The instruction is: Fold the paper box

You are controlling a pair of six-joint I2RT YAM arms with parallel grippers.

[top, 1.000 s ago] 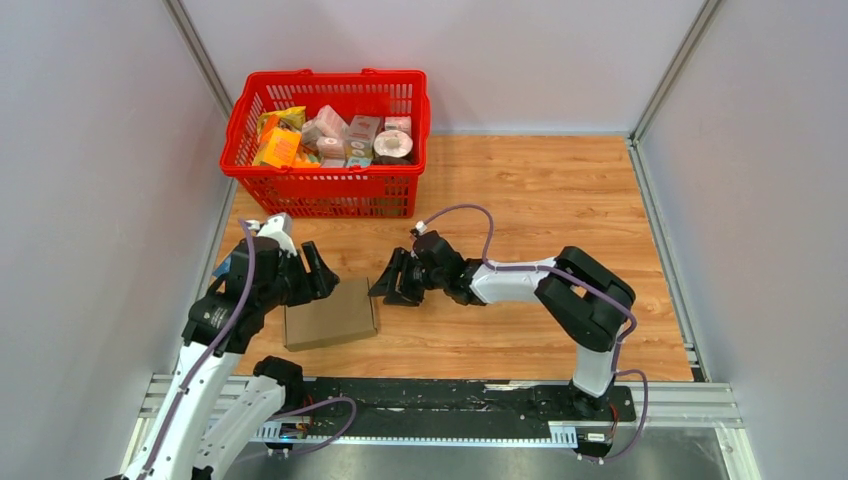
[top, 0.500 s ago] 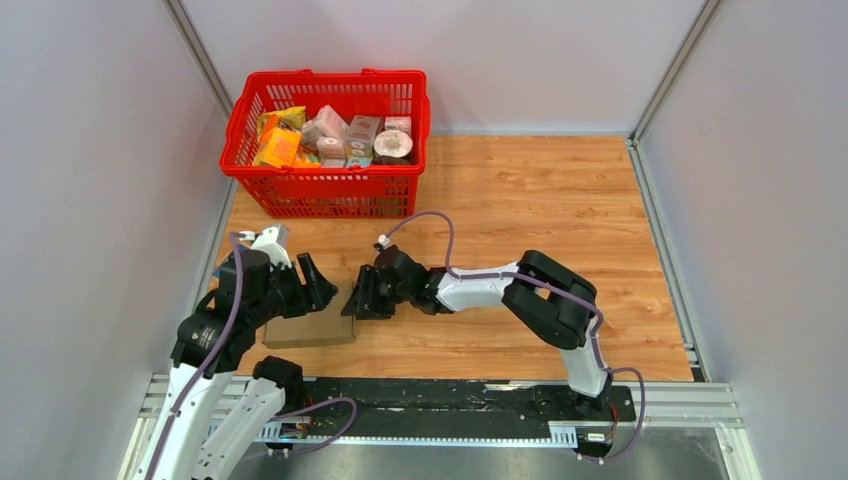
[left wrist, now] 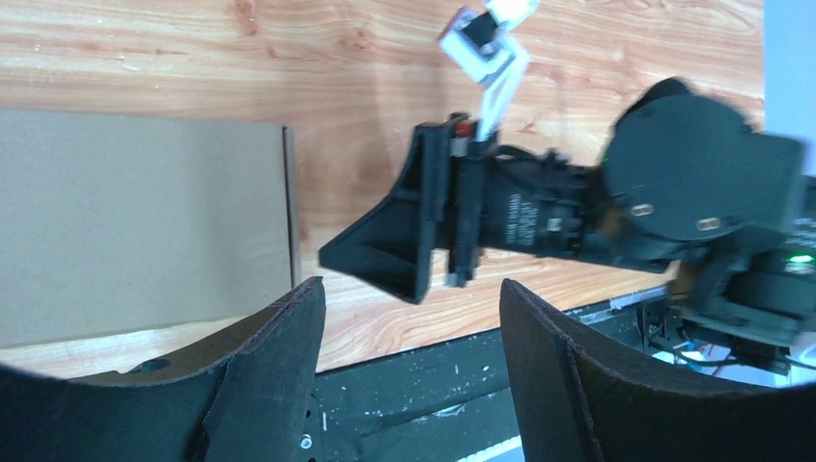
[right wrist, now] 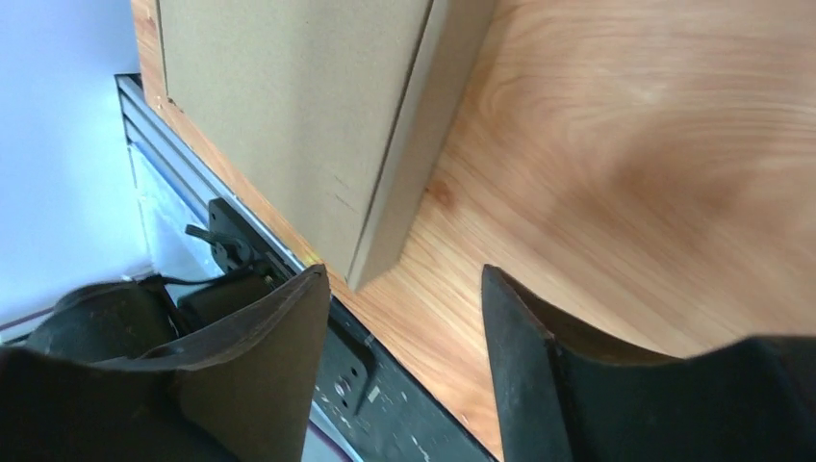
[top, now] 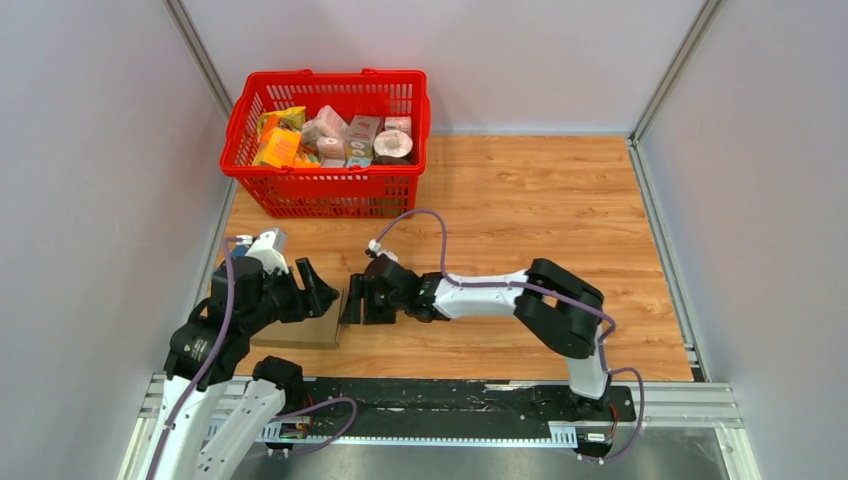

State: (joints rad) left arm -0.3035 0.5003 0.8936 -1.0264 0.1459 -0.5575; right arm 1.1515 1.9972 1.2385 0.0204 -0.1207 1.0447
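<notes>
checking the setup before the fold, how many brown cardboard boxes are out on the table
1. The cardboard box lies at the near left of the table, between the left gripper and the right gripper. More could be hidden in the red basket.

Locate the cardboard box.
Top view: the cardboard box lies near-left on the table, under the left tool, the right tool at its right edge.

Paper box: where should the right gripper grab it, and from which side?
I'd take the paper box by its right edge, coming from the right, low over the table. It lies flat, so only an edge can be pinched; this one shows thickness and faces the open right gripper.
</notes>
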